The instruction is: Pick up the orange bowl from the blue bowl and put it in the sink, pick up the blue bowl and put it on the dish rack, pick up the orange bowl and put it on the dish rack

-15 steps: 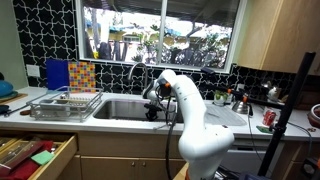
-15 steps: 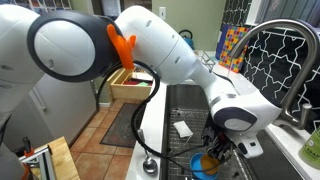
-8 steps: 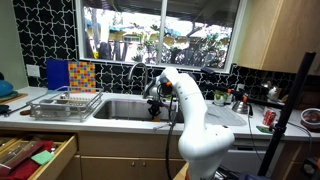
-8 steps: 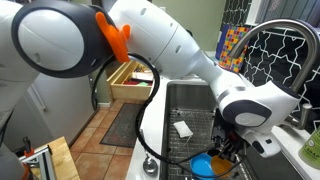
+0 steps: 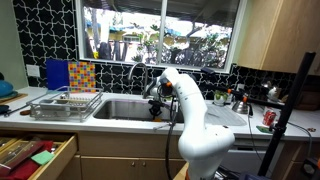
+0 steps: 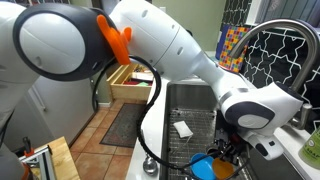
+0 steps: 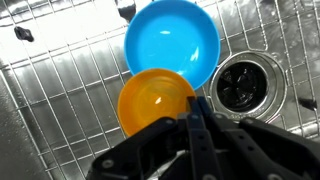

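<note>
**A:** What is new for us, starting with the arm [image 6: 170, 45]?

**B:** We see it has shifted over the sink [image 7: 60, 90] in the last second. In an exterior view a second ago the orange sat inside the blue, and now it does not

**A:** So we have the bowls parted?

**B:** Yes. In our wrist view the blue bowl [image 7: 172, 45] lies on the sink's wire grid. The orange bowl [image 7: 155, 100] sits just beside it, their rims touching or nearly so, and the drain [image 7: 243, 83] is off to one side

**A:** And the gripper [image 7: 197, 108]?

**B:** Its fingers are drawn close together right at the orange bowl's rim. We judge it is pinching that rim and has not let go

**A:** What does that mean for our task?

**B:** We take the first step as all but done, since the orange bowl is in the sink and only needs releasing. The blue bowl is uncovered, so we would fetch it next and carry it to the dish rack [image 5: 65, 103], right beside the sink on the counter
</note>
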Robot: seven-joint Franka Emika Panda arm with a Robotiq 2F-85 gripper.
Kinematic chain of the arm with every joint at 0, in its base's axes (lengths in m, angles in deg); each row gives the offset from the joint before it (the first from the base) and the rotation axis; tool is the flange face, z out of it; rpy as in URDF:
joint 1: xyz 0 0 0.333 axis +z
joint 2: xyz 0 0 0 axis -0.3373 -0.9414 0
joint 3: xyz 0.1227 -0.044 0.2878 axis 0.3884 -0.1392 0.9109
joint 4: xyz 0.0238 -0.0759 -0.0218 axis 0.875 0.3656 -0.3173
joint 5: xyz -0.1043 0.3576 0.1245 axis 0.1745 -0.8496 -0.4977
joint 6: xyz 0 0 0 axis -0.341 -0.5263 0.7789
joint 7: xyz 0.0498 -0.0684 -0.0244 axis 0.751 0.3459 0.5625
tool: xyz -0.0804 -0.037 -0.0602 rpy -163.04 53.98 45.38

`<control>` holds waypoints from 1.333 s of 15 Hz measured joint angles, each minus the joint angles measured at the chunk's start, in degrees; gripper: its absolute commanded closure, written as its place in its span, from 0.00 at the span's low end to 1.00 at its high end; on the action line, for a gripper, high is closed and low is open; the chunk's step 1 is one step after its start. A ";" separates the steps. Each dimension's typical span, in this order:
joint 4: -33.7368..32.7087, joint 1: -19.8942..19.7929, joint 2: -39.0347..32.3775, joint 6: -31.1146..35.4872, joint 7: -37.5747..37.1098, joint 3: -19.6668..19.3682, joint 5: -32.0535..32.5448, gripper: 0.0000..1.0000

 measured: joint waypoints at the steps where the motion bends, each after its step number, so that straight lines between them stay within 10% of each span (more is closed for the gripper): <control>1: -0.80 -0.23 -0.19 -1.07 0.71 0.01 0.00 0.99; 14: -18.49 -5.56 -13.58 -6.25 4.18 2.58 -0.20 0.99; 15: -19.89 -5.77 -14.84 -6.25 3.91 2.69 -0.21 0.71; 20: -24.41 -6.03 -18.29 -7.94 0.19 2.88 -0.12 0.42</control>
